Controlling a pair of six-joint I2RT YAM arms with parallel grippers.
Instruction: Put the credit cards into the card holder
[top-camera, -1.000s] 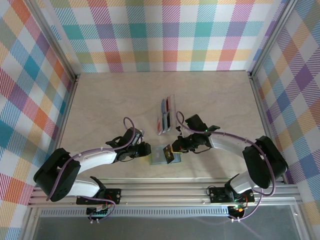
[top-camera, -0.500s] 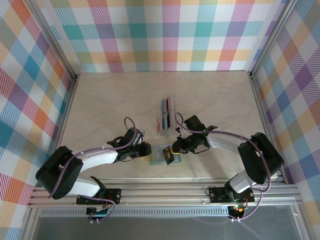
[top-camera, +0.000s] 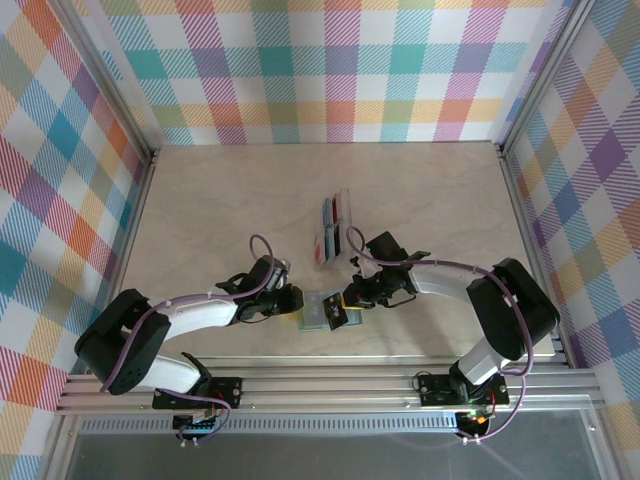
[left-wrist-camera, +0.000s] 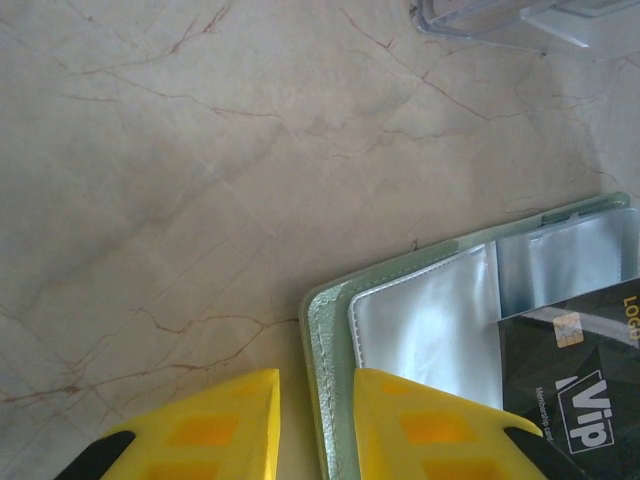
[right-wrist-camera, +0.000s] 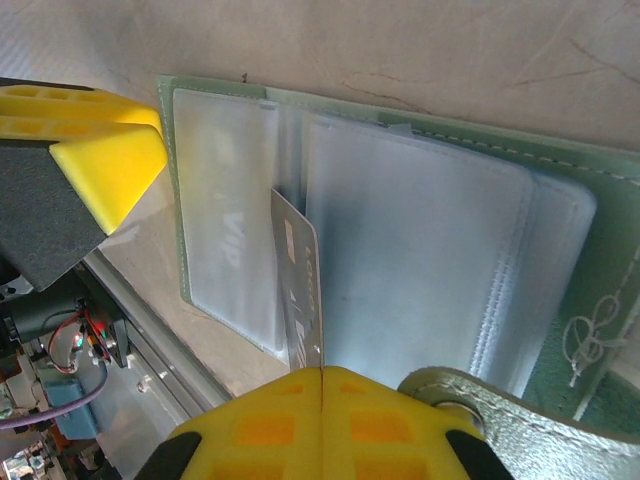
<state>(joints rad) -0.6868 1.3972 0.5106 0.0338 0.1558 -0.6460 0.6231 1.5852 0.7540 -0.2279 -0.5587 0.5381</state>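
Observation:
The grey-green card holder (top-camera: 318, 311) lies open on the table near the front edge, its clear sleeves (right-wrist-camera: 420, 230) facing up. My right gripper (right-wrist-camera: 322, 370) is shut on a dark credit card (right-wrist-camera: 300, 290) marked VIP. The card is held edge-on with its far end free above the sleeves by the holder's fold. In the top view this gripper (top-camera: 348, 300) sits at the holder's right side. My left gripper (left-wrist-camera: 317, 378) is narrowly open across the holder's left edge (left-wrist-camera: 328, 340). One finger (left-wrist-camera: 430, 430) rests over a sleeve, the other (left-wrist-camera: 200, 435) on the table.
A clear plastic tray (top-camera: 334, 232) with more cards standing in it sits just behind the holder; its corner (left-wrist-camera: 520, 20) shows in the left wrist view. The holder's snap strap (right-wrist-camera: 470, 400) lies beside my right fingers. The aluminium rail (top-camera: 320, 385) runs close in front.
My right gripper has come down a little with the card, still over the holder. The left gripper stays at the holder's edge.

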